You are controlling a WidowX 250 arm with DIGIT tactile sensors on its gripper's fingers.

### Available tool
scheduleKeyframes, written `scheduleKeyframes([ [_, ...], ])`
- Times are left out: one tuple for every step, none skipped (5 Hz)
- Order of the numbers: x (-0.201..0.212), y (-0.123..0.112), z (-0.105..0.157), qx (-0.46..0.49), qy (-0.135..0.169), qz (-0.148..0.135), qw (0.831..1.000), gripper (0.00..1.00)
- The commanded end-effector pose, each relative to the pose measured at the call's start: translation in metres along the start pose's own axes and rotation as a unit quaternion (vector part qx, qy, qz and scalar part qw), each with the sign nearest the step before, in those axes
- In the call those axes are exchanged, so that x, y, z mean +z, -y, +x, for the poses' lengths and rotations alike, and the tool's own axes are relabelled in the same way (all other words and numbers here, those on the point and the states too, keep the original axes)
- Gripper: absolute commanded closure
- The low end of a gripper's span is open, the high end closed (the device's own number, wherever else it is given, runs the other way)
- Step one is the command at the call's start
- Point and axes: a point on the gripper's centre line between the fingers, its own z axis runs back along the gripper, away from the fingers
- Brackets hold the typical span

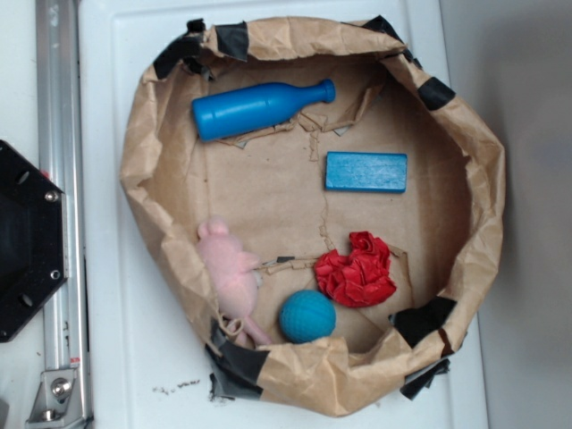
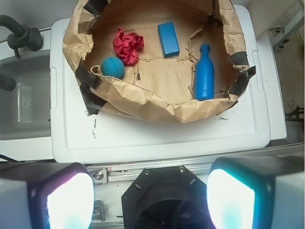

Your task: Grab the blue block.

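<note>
The blue block (image 1: 365,172) is a flat bright-blue brick lying on the paper floor of a brown paper bowl (image 1: 143,152), right of centre. It also shows in the wrist view (image 2: 168,39), far ahead near the top. My gripper (image 2: 149,200) is open and empty, high above the robot base and well short of the bowl. Its two fingers (image 2: 69,202) frame the bottom corners of the wrist view. The gripper does not show in the exterior view.
In the bowl lie a blue bottle-shaped pin (image 1: 259,107), a red crumpled cloth (image 1: 357,270), a teal textured ball (image 1: 307,316) and a pink plush toy (image 1: 231,273). The bowl stands on a white tray (image 1: 107,357). The black robot base (image 1: 27,241) and a metal rail (image 1: 55,134) are at left.
</note>
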Motion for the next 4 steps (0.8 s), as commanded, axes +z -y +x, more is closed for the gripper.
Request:
scheduleKeyframes([
  [0.000,0.000,0.000,0.000,0.000,0.000,1.000,0.00],
  [-0.055,-0.013,0.044,0.002,-0.007,0.029,1.000,0.00],
  [-0.109,-0.021,0.088,-0.007,-0.009,0.081,0.997,0.00],
  [-0.146,-0.024,0.135,-0.042,-0.005,0.089,0.995,0.00],
])
